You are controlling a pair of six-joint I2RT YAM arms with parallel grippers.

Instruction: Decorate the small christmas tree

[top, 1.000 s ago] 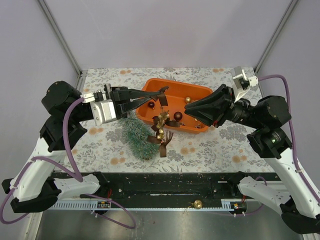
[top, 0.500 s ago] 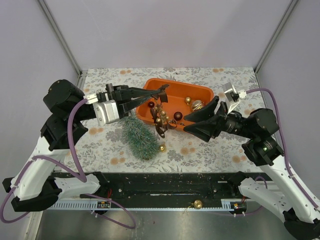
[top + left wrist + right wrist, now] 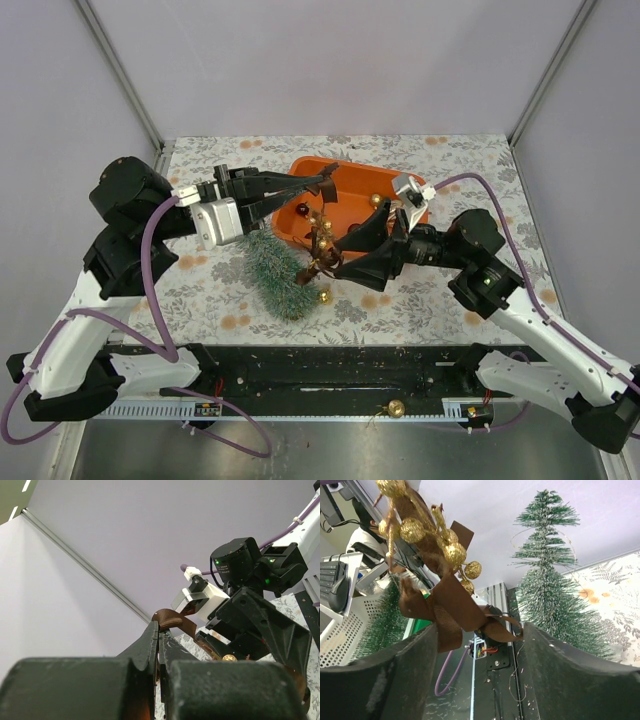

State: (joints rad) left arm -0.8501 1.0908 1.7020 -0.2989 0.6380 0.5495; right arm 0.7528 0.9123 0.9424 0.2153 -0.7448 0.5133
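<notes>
The small christmas tree [image 3: 279, 274] stands upright on the flowered table, left of centre. It also shows in the right wrist view [image 3: 547, 580]. My left gripper [image 3: 326, 183] is shut on the top of a brown ribbon garland [image 3: 320, 243] with gold berries, which hangs down beside the tree. The left wrist view shows the ribbon [image 3: 172, 619] pinched between the shut jaws of the left gripper [image 3: 158, 630]. My right gripper [image 3: 338, 256] is open, and the garland's lower end [image 3: 451, 611] hangs between its fingers [image 3: 480, 645].
An orange tray [image 3: 405, 184] at the back centre holds gold and dark red baubles [image 3: 376, 199]. A gold bauble [image 3: 323, 296] lies on the table by the tree. Another gold bauble [image 3: 396, 408] sits on the front rail.
My right arm has swung left from the tray's right end, and its open jaws now stand around the hanging garland's lower end. The left gripper has stayed shut on the ribbon, shifting slightly.
</notes>
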